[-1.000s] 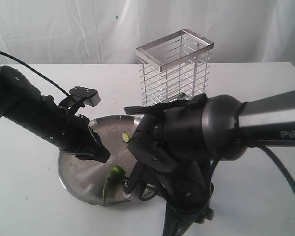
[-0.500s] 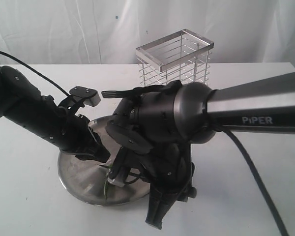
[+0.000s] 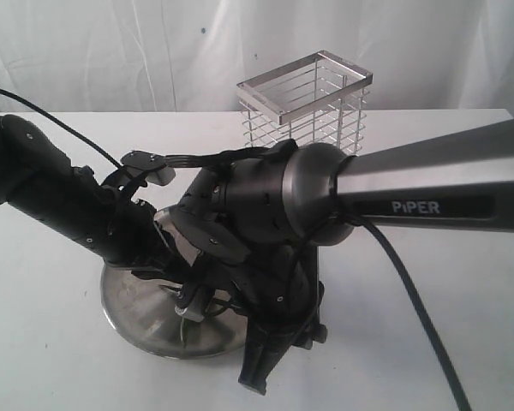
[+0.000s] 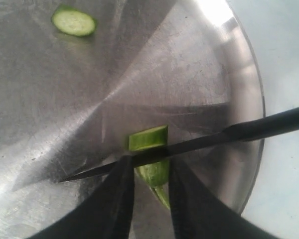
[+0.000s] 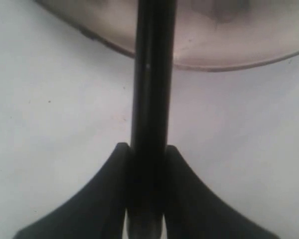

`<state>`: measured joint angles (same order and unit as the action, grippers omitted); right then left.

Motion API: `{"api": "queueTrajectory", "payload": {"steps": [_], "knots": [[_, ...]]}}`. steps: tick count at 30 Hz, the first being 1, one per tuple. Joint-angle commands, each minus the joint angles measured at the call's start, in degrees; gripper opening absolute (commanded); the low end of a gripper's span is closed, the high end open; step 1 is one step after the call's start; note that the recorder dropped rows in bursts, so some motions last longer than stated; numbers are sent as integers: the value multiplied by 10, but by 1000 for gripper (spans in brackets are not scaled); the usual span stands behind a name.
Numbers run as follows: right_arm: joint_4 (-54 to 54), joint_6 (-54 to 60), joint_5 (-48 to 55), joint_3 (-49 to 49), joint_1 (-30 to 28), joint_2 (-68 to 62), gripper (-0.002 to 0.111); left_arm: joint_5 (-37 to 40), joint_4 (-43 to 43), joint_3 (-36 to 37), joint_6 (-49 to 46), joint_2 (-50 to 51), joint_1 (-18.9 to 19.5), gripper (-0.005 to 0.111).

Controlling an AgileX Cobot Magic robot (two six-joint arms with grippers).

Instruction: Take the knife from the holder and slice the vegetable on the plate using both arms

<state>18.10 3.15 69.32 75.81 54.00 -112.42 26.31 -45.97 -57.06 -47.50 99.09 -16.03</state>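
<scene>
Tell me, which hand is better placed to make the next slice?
Probably the right hand: it grips the knife, whose blade lies across the chilli. The left hand hovers part open above that chilli on the plate.

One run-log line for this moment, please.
right gripper: shut on knife | left gripper: part open above chilli pepper | knife: across chilli pepper | plate: one cut slice

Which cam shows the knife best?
Left wrist view: the knife blade lies across the vegetable on the plate. Right wrist view shows only its handle in the right gripper; exterior view, the right arm largely blocks it.
</scene>
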Motion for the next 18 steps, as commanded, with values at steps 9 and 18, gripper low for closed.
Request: {"api": "queueTrajectory", "payload": {"steps": [9,18], "knots": [[-3,7,-2,4,2,2,0,-1,-16,3,-3,4,-3,0],[-3,7,-2,4,2,2,0,-1,-145,3,-77,45,-3,0]]}}
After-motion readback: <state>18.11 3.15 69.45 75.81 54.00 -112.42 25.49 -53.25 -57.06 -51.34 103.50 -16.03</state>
